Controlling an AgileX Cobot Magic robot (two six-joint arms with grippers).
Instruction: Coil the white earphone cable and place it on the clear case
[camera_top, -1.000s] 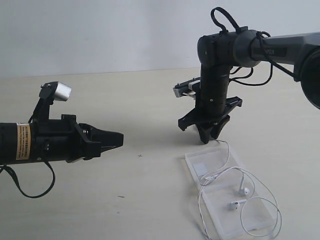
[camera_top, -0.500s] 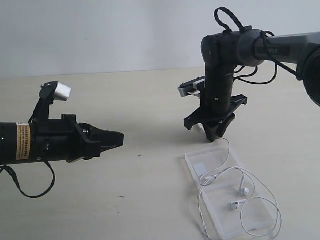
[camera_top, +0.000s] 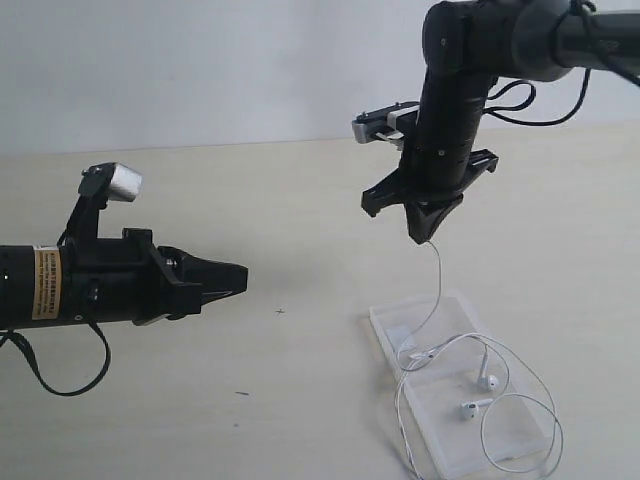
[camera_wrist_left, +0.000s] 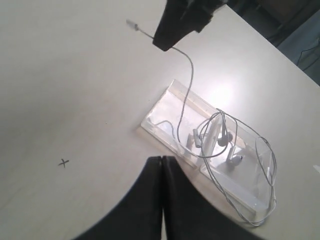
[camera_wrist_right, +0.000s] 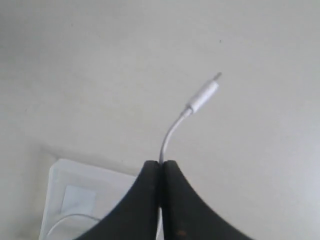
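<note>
The right gripper's (camera_top: 426, 236) fingers are pressing fully together and pinching the white earphone cable (camera_top: 440, 280) a short way behind its plug (camera_wrist_right: 205, 94). The plug is sticking out free beyond the tips. The grip is taking in only the thin wire, with no second point of support.

From that pinch the cable is hanging down in a slack curve to the clear case (camera_top: 515, 432), which is lying open and flat on the table (camera_top: 300, 200). The gripper is holding well above the case's far end. The rest of the cable is resting on the case in loose, uneven loops, with both earbuds (camera_top: 489, 381) lying on the near half. Two loops are overhanging the case's edges onto the table.

The left gripper (camera_top: 240, 278) is hovering well apart to the left. Its fingers are closed and carrying nothing.

Assessment: the coil is looking untidy and the placement incomplete.

Risks:
- Any further lift is likely to take up the slack and drag the loops and earbuds off the case.
- The light case may shift or tip with the pull.
- The wire, being very thin, may slip through the closed tips.
- On release, the plug end may fall outside the case.
</note>
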